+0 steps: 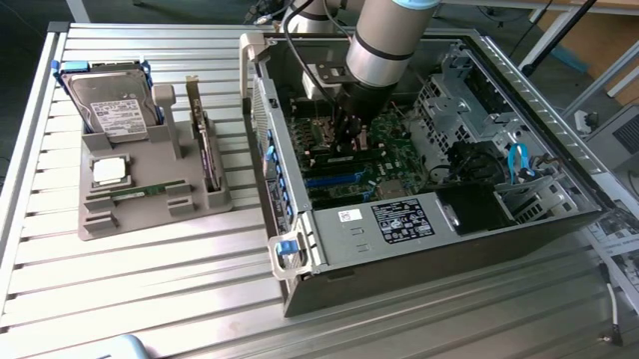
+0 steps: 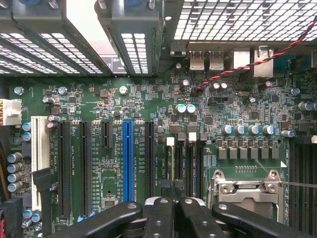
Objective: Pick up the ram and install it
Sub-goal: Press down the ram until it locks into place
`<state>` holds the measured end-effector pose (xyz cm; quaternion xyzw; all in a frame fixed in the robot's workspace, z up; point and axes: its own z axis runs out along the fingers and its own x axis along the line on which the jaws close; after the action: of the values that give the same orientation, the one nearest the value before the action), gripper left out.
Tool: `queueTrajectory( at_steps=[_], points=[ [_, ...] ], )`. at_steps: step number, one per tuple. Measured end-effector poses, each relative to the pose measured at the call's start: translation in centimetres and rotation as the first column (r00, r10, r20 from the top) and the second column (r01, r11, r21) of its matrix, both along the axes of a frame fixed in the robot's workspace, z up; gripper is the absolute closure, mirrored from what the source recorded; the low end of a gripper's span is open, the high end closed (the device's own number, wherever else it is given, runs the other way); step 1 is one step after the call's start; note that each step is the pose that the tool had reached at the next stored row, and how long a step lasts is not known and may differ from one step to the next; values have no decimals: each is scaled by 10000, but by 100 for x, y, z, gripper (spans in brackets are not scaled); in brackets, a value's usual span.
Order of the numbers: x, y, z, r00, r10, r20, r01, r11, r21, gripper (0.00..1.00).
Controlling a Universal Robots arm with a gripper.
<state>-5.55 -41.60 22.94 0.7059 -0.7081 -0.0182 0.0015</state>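
Inside one open computer case (image 1: 330, 247), the arm's tool (image 1: 352, 136) reaches down over the green board (image 2: 148, 109). The tool (image 2: 173, 210) is clenched tight, and I cannot tell if anything is between its tips. On the tabletop (image 1: 150, 284) sits one gray holder (image 1: 150, 209). It carries four things: one hard drive (image 1: 112, 105), one square silver chip (image 1: 110, 170), one dark card (image 1: 208, 153), and one ram (image 1: 140, 192), a thin green stick lying flat in its slot.
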Motion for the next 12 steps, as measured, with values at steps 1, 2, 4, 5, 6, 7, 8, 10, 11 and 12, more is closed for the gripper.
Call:
queueTrajectory(
  at_steps=[1,2,4,5,6,7,8,10,11,12],
  points=[
    [0,-1,0,10000,0,0,0,10000,1,89],
    [0,-2,-1,10000,0,0,0,10000,2,89],
    [0,-3,-1,10000,0,-1,0,10000,1,89],
    [0,-3,-1,10000,0,-1,0,10000,2,89],
    [0,-3,3,10000,0,0,0,10000,5,89],
    [0,-3,8,10000,0,2,0,10000,7,89],
    [0,-2,14,10000,0,4,0,10000,10,89],
    [1,-2,35,10000,0,2,0,10000,5,89],
    [0,-3,49,10000,1,-1,-1,10000,0,89],
    [0,-2,62,10000,0,-1,0,10000,0,89]
  ],
)
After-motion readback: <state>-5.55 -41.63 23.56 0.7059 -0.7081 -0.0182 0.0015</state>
